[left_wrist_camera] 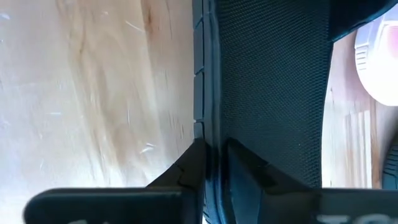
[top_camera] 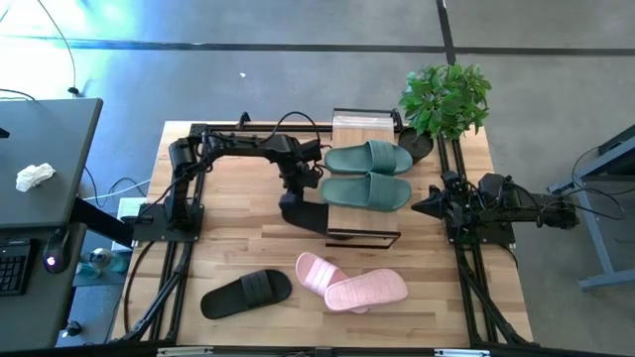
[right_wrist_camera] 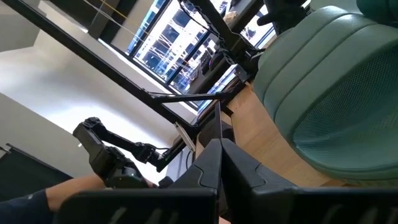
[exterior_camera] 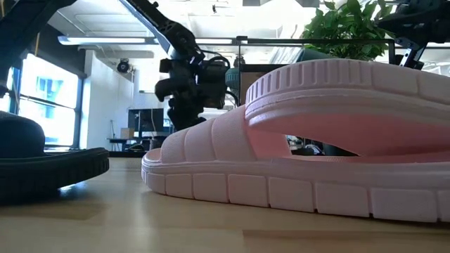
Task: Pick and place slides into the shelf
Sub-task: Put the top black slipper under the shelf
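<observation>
The shelf (top_camera: 359,125) stands mid-table with both sage green slides (top_camera: 367,175) lying side by side on its top board. My left gripper (top_camera: 298,186) hovers at the shelf's left side, shut on one black slide (top_camera: 303,213). The other black slide (top_camera: 246,293) lies sole-down near the table's front edge. The pink pair (top_camera: 352,283) lies beside it, one slide partly on the other. My right gripper (top_camera: 425,205) waits shut to the right of the shelf, its fingers (right_wrist_camera: 217,155) pointing at a green slide (right_wrist_camera: 336,93). My left gripper (left_wrist_camera: 211,155) pinches the black slide's side rim (left_wrist_camera: 208,118) between its two fingers. One finger (left_wrist_camera: 249,171) sits on the textured footbed side and the other on the outer side. The fingers come from above, and the slide is about flat below them, footbed up. Whether it touches the table, I cannot tell.
A potted plant (top_camera: 446,99) stands at the table's far right corner, beside the shelf. In the low view a pink slide (exterior_camera: 316,140) fills the foreground and hides the shelf's base. Bare tabletop (top_camera: 238,238) lies between the left arm's base and the front slides.
</observation>
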### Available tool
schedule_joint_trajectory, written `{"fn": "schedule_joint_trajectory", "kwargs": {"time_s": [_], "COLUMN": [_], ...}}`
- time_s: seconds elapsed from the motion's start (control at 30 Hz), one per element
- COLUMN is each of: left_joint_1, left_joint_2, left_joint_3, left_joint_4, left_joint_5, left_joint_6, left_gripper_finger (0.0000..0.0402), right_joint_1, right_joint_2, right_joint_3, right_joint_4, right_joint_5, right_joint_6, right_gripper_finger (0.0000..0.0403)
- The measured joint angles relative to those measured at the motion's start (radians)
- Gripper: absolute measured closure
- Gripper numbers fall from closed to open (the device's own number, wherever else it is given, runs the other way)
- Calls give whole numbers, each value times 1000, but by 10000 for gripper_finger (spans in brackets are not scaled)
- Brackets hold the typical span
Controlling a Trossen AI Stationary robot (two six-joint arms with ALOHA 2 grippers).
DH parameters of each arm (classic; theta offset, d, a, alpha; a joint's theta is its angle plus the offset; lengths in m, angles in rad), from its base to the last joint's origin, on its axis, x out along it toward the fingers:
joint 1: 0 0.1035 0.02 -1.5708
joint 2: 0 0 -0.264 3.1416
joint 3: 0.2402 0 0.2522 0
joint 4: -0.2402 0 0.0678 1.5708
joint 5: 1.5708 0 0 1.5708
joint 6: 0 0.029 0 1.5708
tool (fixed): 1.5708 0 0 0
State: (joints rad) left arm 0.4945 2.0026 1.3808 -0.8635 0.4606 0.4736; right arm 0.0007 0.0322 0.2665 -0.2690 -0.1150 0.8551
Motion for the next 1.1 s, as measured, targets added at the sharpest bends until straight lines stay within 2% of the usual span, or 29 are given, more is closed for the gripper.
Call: {"fn": "schedule_joint_trajectory", "kwargs": {"time_s": [0.13,0.3,0.47,0.57,0.73,0.93,1.1], "left_joint_1": [1,1,3,3,11,45,70], "left_joint_2": [-1,-2,-2,-12,-54,-152,-245], "left_joint_3": [0,0,1,1,0,1,2], "left_joint_4": [-4,-14,-57,-116,-193,-216,-302], "left_joint_5": [20,73,68,17,-55,-91,-195], "left_joint_6": [-7,-11,-6,23,55,54,40], "left_gripper_finger": [334,278,218,200,205,238,265], "right_joint_1": [0,0,0,0,0,0,0], "right_joint_2": [0,0,0,0,0,0,0], "right_joint_3": [0,0,0,0,0,0,0], "right_joint_4": [0,0,-1,-3,-36,-110,-123], "right_joint_5": [0,0,7,29,33,28,-18], "right_joint_6": [0,0,-19,-22,-2,35,48], "right_gripper_finger": [402,402,402,402,402,402,403]}}
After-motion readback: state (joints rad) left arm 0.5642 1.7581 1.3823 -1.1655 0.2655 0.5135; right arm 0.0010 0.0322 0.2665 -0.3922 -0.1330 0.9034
